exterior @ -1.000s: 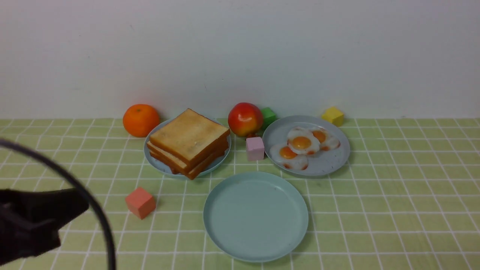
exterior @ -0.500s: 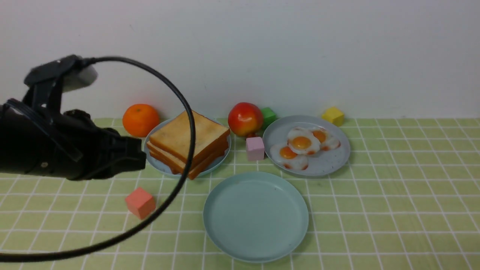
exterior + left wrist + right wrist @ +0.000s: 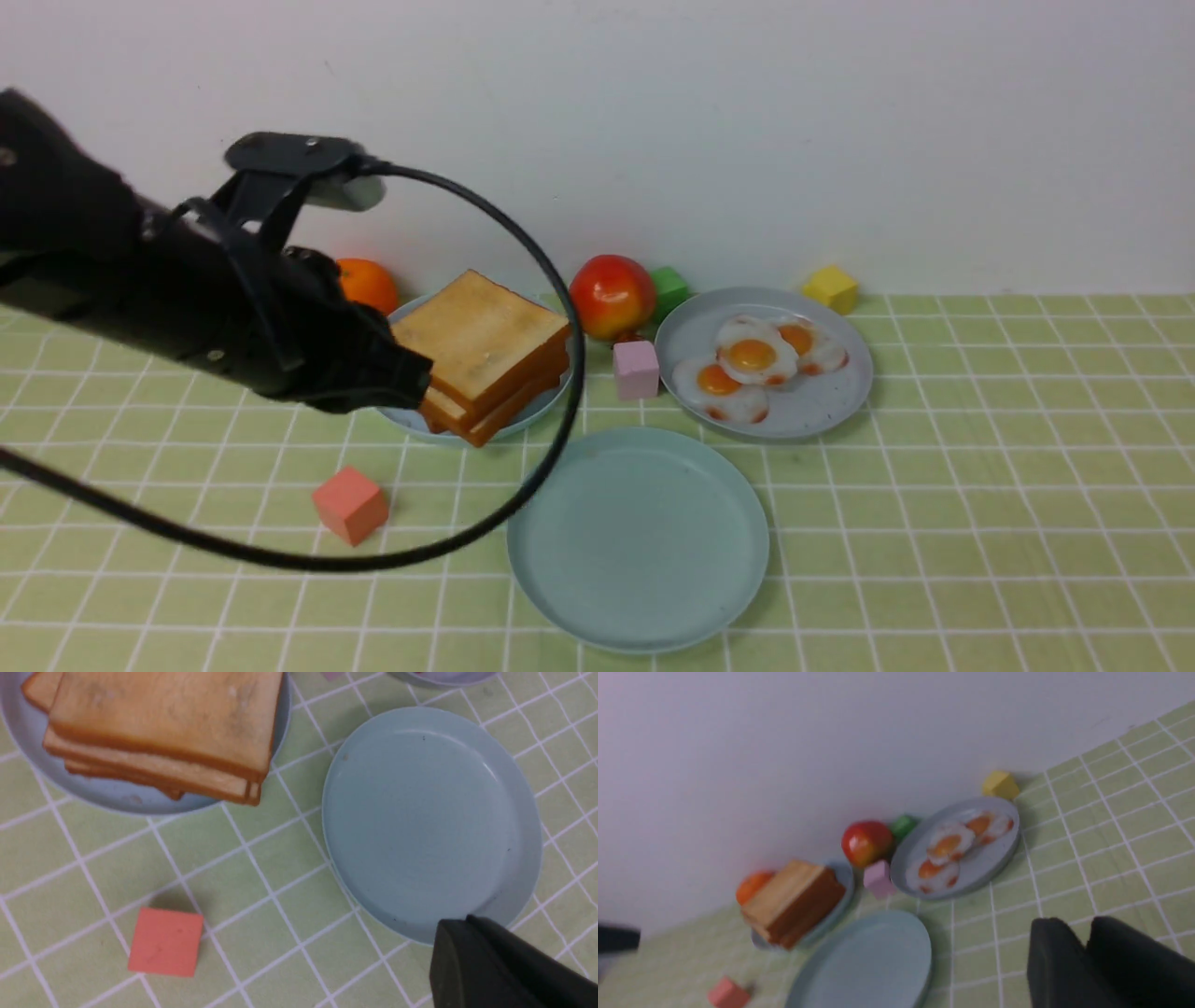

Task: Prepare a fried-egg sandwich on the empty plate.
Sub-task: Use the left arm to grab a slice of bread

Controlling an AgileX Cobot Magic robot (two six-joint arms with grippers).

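Toast slices, square, golden and brown-crusted, stacked on a light blue plate; 3 glossy white toy eggs with orange yolks on a grey plate. Round pale teal plastic plate, bare, nearer. Left gripper: fingers pressed together. Right gripper: fingers slightly apart.

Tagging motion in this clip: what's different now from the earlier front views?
The left arm has come in from the left edge, moving up and right toward the toast, its cable swinging along. It now partly covers the orange. Nothing visibly gripped or released. Toast, eggs, teal plate and red block stayed put.
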